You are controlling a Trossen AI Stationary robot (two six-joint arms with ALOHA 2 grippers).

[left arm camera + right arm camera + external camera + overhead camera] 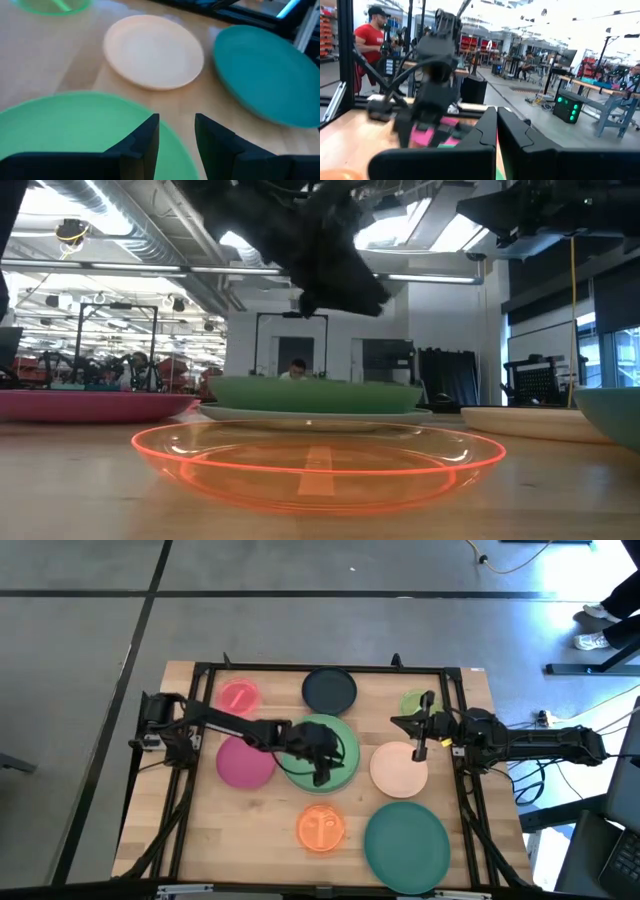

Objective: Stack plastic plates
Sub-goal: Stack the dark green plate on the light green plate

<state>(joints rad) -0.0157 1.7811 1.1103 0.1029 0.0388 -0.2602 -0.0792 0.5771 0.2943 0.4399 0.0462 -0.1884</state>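
Note:
A large light green plate (335,765) (75,130) sits mid-table on a paler plate (315,415). My left gripper (321,772) (176,135) hovers open above its right edge, clear of it in the low view (340,295). My right gripper (421,747) (496,125) is shut and empty, raised behind the peach plate (398,768) (152,50). Flat on the table lie the magenta plate (245,762), small pink plate (238,697), dark navy plate (329,689), small green plate (416,702), orange plate (321,828) (318,465) and large teal plate (407,843) (270,75).
A black frame (300,668) runs round the table's edges. Bare wood shows at the near left corner (220,840). Beyond the table lies a workshop, with a person in a red shirt (370,37).

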